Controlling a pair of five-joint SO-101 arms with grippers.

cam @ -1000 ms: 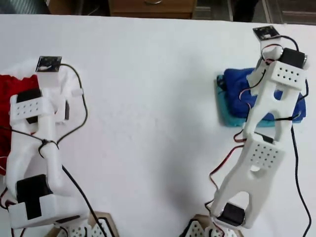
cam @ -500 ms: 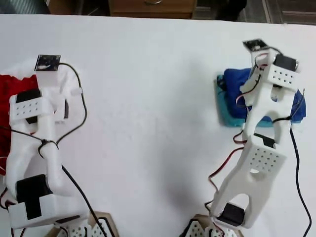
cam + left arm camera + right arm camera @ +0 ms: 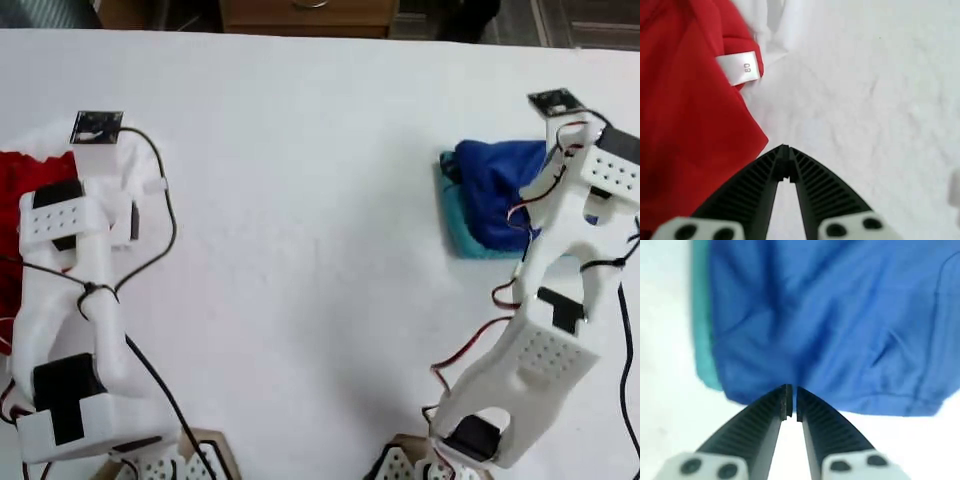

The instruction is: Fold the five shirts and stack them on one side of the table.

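Note:
A folded blue shirt [image 3: 497, 190] lies on a teal shirt [image 3: 463, 232] at the right of the table. In the right wrist view my right gripper [image 3: 790, 401] is shut, its tips over the near edge of the blue shirt [image 3: 830, 325], with the teal shirt [image 3: 702, 335] showing along one side. The right arm [image 3: 585, 215] stands over the pile's right part. A red shirt [image 3: 25, 185] and a white shirt [image 3: 140, 185] lie at the left under the left arm [image 3: 65, 260]. My left gripper [image 3: 786, 165] is shut beside the red shirt [image 3: 685, 120], above the tablecloth.
The white tablecloth [image 3: 300, 200] covers the whole table. A wooden cabinet [image 3: 300, 15] stands behind the far edge. Cables trail from both arms, and the arm bases sit at the near edge.
The right arm swung first toward the table's middle, then back to the right, uncovering more of the blue shirt. The left arm has not moved.

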